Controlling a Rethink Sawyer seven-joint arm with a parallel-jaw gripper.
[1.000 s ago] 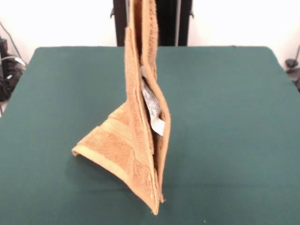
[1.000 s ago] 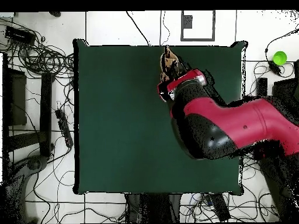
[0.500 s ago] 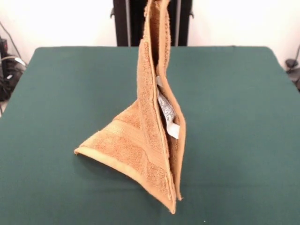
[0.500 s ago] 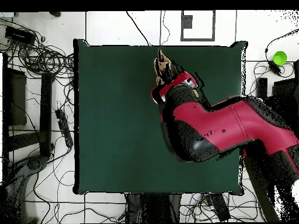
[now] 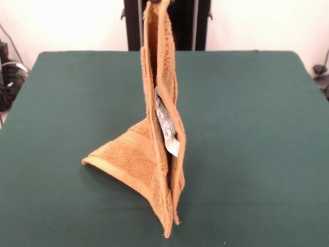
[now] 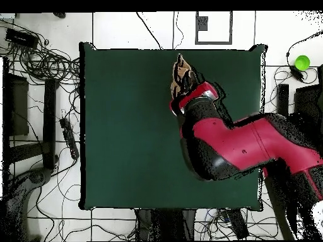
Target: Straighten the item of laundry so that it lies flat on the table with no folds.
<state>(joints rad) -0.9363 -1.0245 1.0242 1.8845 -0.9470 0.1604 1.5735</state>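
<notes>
Cables (image 6: 38,60) sprawl over the floor left of the table (image 5: 257,154) in the overhead view; a green ball (image 6: 302,62) sits off its right corner. Between them my red arm (image 6: 246,148) reaches in from the right, ending in my claw; it is clenched on the towel. The front view alone shows the towel (image 5: 154,154) hanging folded from the top edge at mid-table, its lower left corner resting on the green top, white label (image 5: 166,123) showing in the fold; from above, only a tan scrap shows.
</notes>
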